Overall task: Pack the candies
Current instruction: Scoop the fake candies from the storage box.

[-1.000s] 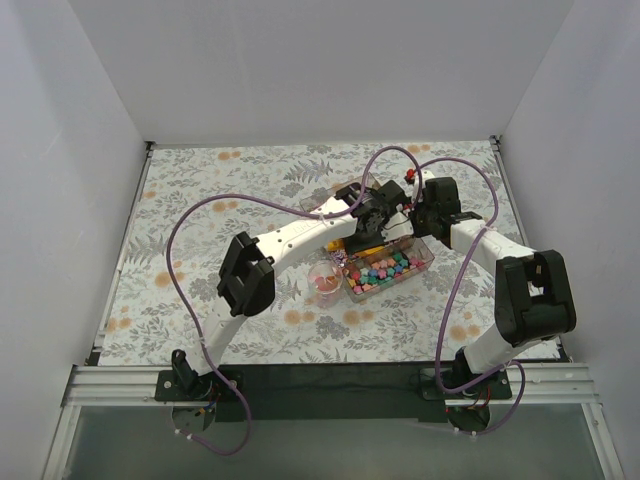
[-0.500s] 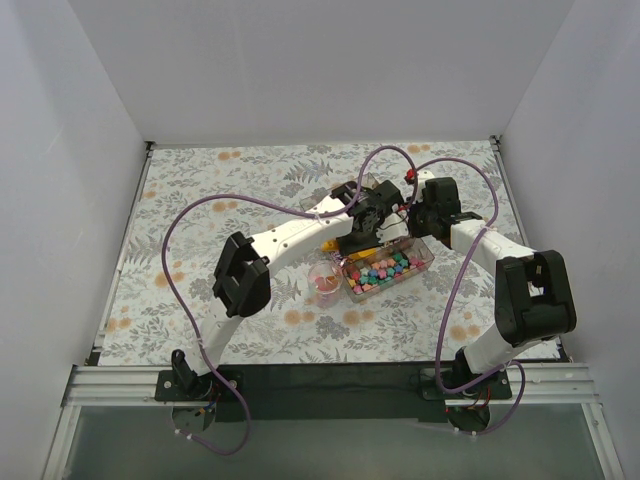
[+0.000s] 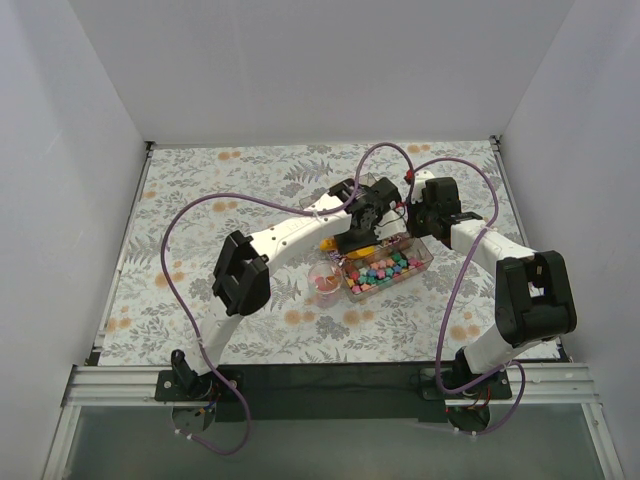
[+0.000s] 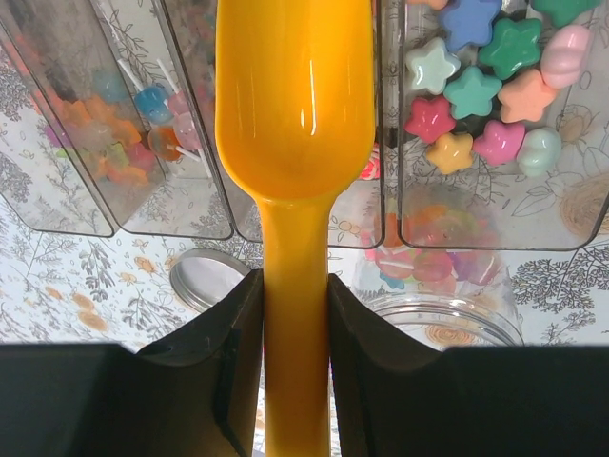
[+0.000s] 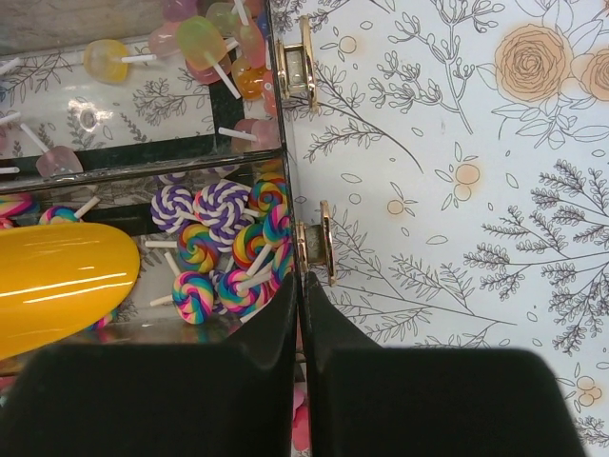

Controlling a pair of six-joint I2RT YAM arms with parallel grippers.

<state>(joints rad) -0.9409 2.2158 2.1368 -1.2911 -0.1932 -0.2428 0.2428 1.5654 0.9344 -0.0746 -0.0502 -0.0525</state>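
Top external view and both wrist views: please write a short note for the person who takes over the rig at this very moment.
Left gripper: shut on the handle of the orange scoop. The scoop bowl looks empty and is above the clear box.
Right gripper: shut, at the box wall beside a gold clasp. I cannot tell whether it pinches the wall.
Candies: most lie in the box compartments; a few pink ones are in the jar beside the box. What looks like a lid lies near the jar.
Done: some sweets are in the jar.
Left: probably scoop more, pour into the jar, close it.
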